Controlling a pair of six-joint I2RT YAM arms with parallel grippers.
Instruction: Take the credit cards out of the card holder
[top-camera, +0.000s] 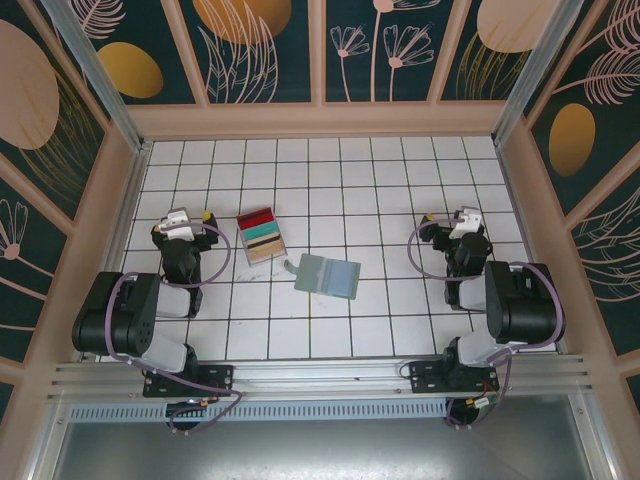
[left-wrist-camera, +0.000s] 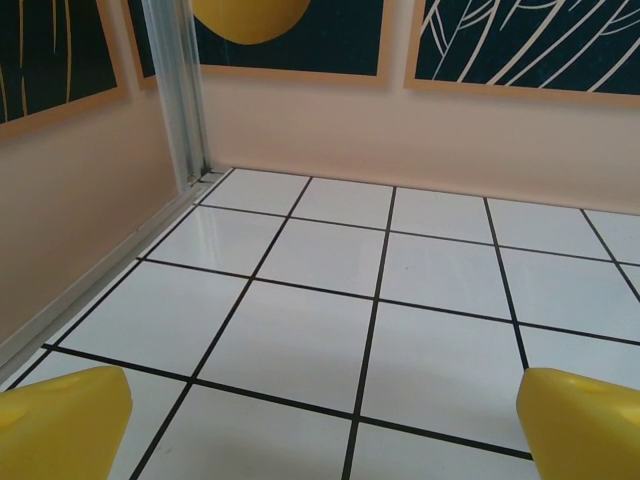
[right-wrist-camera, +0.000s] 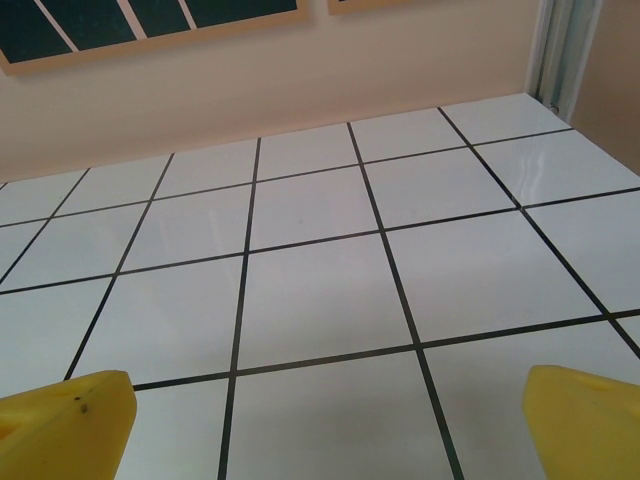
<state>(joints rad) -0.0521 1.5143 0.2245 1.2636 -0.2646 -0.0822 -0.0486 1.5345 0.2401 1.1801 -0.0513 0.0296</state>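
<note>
1. The card holder (top-camera: 328, 275) lies open on the white tiled table (top-camera: 400, 180), about midway between the two arms and a little nearer the near edge than the middle.
2. Its grey-green half faces the left arm and its light blue half faces the right arm. The whole thing sits slightly askew to the tile lines.
3. Any credit cards in it are too small to make out from the top view.
4. Just beyond it and to its left sits a tray of fanned coloured cards (top-camera: 260, 235) showing red, teal and tan bands. It is close to the holder but not touching it.
5. The left gripper (top-camera: 185, 216) hangs low over the tiles to the left of that tray, well apart from the holder. In its wrist view its yellow fingers (left-wrist-camera: 60, 420) stand wide apart, with bare tile between them.
6. The right gripper (top-camera: 462, 218) hovers on the far right side, well apart from the holder. Its yellow fingers (right-wrist-camera: 580, 420) are also spread wide over bare tile and grip nothing.
</note>
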